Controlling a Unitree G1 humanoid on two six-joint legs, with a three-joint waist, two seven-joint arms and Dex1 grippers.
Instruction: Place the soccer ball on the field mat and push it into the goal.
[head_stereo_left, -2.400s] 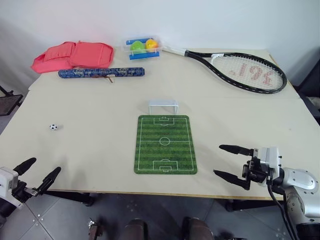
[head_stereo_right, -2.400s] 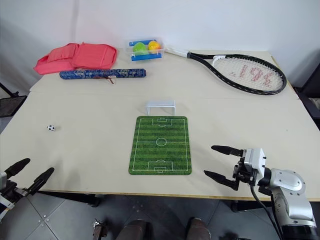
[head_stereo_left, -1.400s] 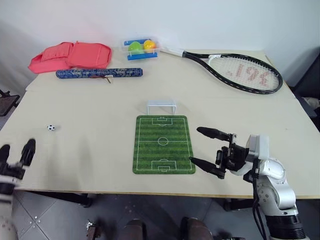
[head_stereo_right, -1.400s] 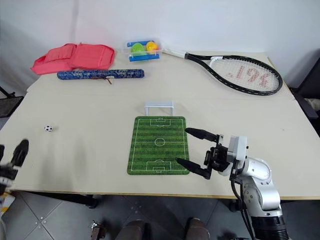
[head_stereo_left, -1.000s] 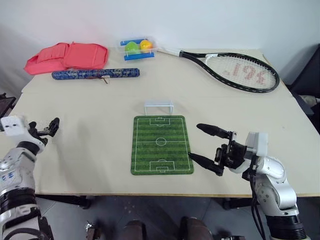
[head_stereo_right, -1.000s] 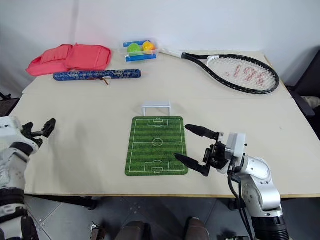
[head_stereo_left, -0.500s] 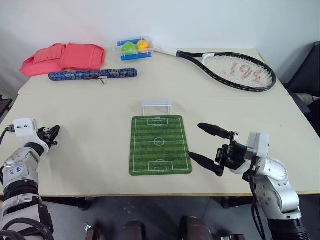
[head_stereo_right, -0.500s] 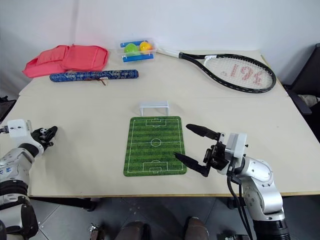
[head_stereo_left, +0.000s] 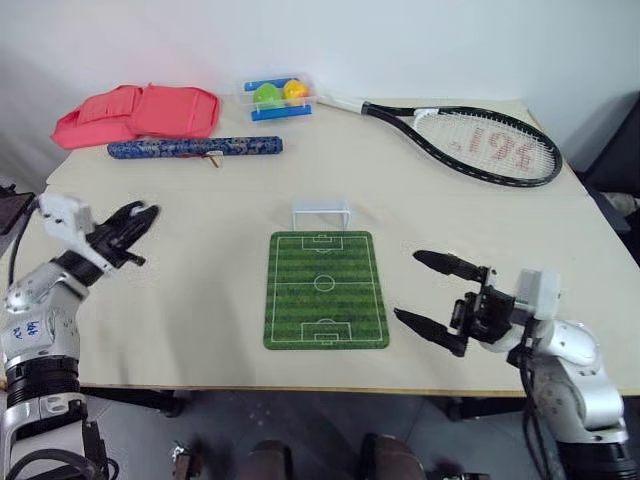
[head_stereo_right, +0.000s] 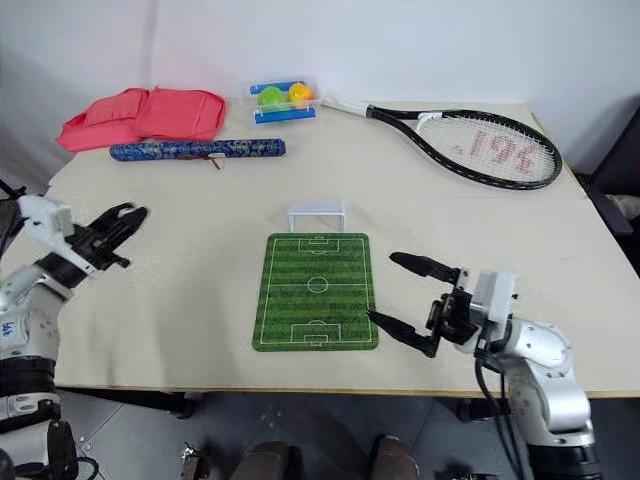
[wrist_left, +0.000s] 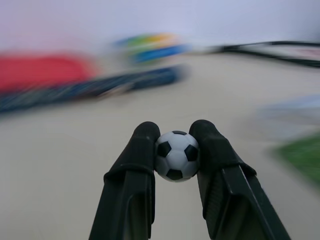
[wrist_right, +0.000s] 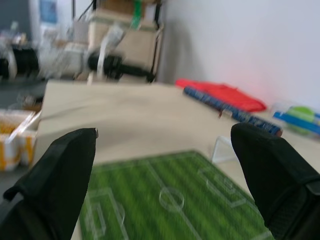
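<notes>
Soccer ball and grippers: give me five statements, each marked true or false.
1. The left gripper is shut on the soccer ball. True.
2. The soccer ball lies on the field mat. False: it is held off the mat, above the table.
3. The right gripper is open and holds nothing. True.
4. The goal stands at the mat's near end. False: it stands at the far end.
5. The tennis racket lies across the mat. False: it lies on the far right of the table.

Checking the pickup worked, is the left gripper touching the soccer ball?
Touching. The left wrist view shows the soccer ball pinched between both fingers of the left gripper.
</notes>
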